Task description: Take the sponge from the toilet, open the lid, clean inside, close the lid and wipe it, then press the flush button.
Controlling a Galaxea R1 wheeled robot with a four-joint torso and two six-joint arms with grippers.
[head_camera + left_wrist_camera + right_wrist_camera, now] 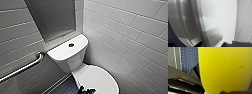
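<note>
Sponge (224,69) soft and light, pinched in right gripper (226,92) off the toilet (67,53), likely squashes so grip mid-body; left gripper (230,44) close by the closed lid (97,78), spread wide open.

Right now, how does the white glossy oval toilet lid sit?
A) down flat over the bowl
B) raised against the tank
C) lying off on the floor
A: in the head view the white glossy oval lid lies flat over the bowl of the white ceramic toilet.
</note>
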